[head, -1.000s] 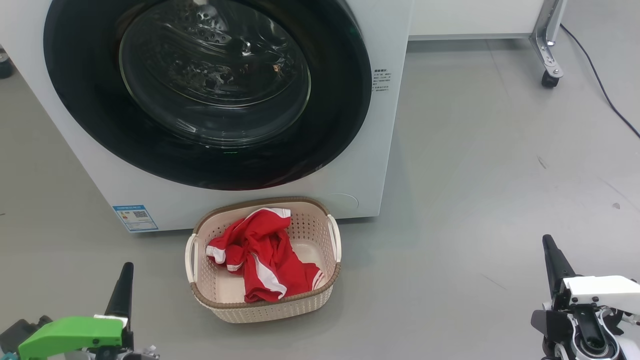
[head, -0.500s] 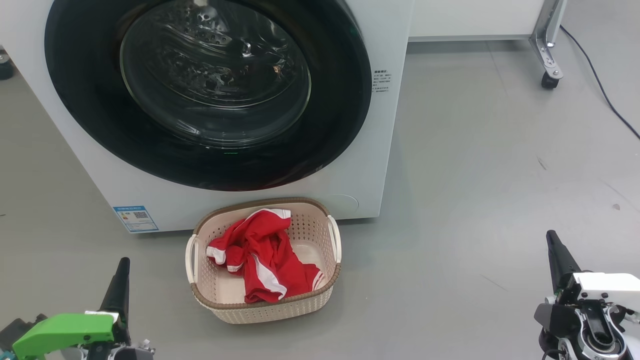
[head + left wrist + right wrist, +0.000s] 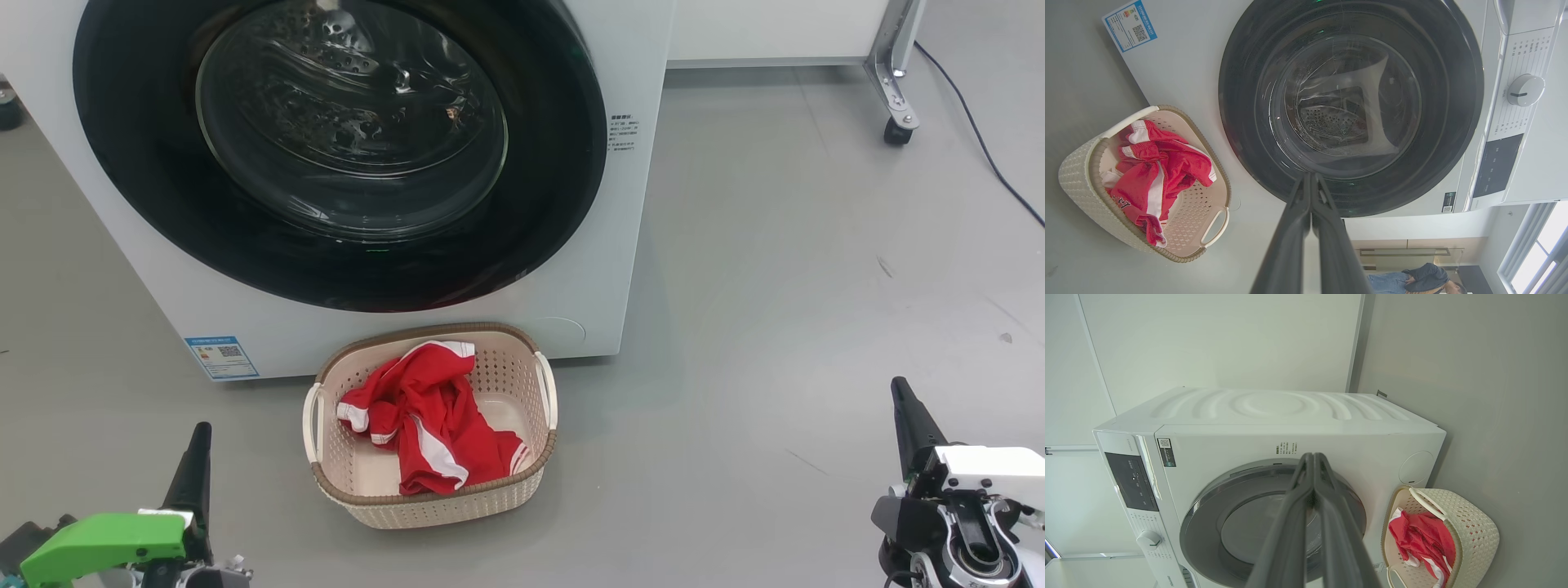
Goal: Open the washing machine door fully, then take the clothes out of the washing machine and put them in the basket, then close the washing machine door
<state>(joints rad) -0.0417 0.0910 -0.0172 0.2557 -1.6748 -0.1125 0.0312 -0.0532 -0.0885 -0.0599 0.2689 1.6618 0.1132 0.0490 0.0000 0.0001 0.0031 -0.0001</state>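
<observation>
The washing machine point(image 3: 163, 278) is white, and its glossy black washing machine door point(image 3: 351, 147) sits shut flat against the front. On the floor just before it stands the cream basket point(image 3: 441, 506), holding the red clothes point(image 3: 424, 416) with white stripes. My left gripper point(image 3: 201, 429) is shut and holds nothing, low at the left, a little left of the basket. Off to the far right, my right gripper point(image 3: 898, 384) is likewise shut on nothing. The left wrist view looks past the shut left gripper point(image 3: 1310, 175) at the door point(image 3: 1351, 106) and basket point(image 3: 1077, 179). The right gripper point(image 3: 1312, 455) points at the machine.
A metal frame leg on a caster point(image 3: 898, 126) and a black cable point(image 3: 980, 139) lie on the grey floor at the back right. The machine's control panel dial point(image 3: 1525, 90) faces front. A person point(image 3: 1421, 277) sits far behind in the left wrist view.
Over the first half second the left gripper shifted slightly up and left and the right gripper edged up and right. Since then nothing has moved.
</observation>
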